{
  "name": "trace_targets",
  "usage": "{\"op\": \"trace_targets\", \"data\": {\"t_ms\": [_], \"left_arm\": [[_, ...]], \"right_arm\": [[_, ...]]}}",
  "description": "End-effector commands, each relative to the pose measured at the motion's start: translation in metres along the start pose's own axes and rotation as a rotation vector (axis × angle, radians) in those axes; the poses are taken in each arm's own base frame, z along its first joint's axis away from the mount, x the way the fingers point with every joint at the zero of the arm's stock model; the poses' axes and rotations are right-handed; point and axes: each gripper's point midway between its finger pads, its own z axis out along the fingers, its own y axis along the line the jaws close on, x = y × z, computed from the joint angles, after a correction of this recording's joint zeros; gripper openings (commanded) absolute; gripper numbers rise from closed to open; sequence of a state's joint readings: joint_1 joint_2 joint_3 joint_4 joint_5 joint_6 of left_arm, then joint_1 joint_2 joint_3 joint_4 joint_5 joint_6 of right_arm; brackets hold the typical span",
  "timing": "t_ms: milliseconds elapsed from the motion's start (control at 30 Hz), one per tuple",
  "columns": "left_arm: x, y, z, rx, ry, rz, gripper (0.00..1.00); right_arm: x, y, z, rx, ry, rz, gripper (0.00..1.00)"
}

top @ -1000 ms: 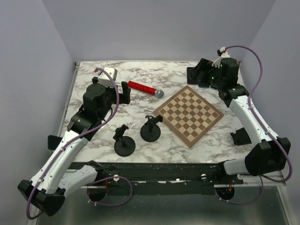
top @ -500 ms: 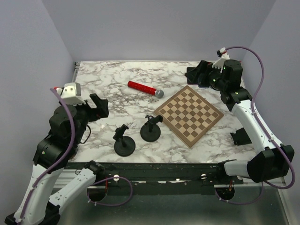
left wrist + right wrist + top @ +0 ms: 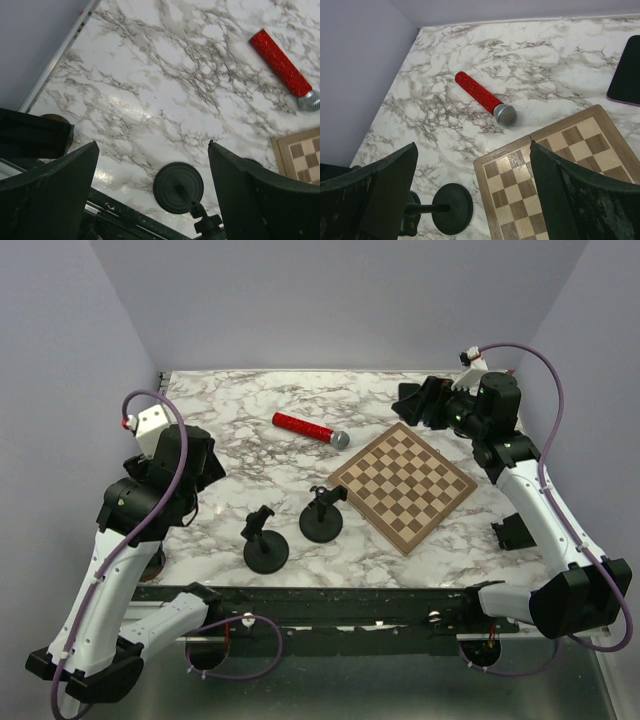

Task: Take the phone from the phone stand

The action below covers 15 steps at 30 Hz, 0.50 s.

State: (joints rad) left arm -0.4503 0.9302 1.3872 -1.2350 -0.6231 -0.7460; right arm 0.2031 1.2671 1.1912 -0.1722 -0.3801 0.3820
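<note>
Two black phone stands (image 3: pixel 266 540) (image 3: pixel 322 515) stand empty near the table's front middle. One shows in the left wrist view (image 3: pixel 178 187) and one in the right wrist view (image 3: pixel 445 207). The dark phone (image 3: pixel 626 72) lies flat on the marble at the back right, at the right edge of the right wrist view. In the top view my right gripper hides it. My right gripper (image 3: pixel 412 405) (image 3: pixel 473 145) is open and empty, held above the back right. My left gripper (image 3: pixel 188 478) (image 3: pixel 152 145) is open and empty, held high over the front left.
A red microphone (image 3: pixel 310 429) (image 3: pixel 482 97) (image 3: pixel 282 67) lies at the back middle. A wooden chessboard (image 3: pixel 403 486) (image 3: pixel 560 180) lies right of the stands. The table's left rail (image 3: pixel 55 55) runs beside my left gripper.
My left arm has swung back from the table's middle to the front left. My right gripper has shifted slightly left and lifted near the phone.
</note>
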Motion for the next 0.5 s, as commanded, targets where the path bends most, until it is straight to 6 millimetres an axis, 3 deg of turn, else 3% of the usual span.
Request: {"op": "trace_targets", "data": {"t_ms": [0,133,333,467], "left_arm": [[-0.025,0.043,-0.001,-0.274,-0.06,-0.204,0.99],[-0.025,0.072,0.001,-0.508,-0.045,-0.39,0.99],[-0.015,0.087,0.023,-0.649,-0.104,-0.564,0.99],[0.018,0.108,0.04,-0.79,-0.085,-0.653,0.99]], "right_arm": [[0.003,0.006,-0.004,-0.034,0.0,-0.032,1.0],[0.007,0.005,-0.003,-0.031,0.007,-0.03,1.0],[0.012,-0.001,0.001,-0.021,0.009,-0.038,1.0],[0.015,-0.004,0.002,-0.013,0.012,-0.041,1.0]]}}
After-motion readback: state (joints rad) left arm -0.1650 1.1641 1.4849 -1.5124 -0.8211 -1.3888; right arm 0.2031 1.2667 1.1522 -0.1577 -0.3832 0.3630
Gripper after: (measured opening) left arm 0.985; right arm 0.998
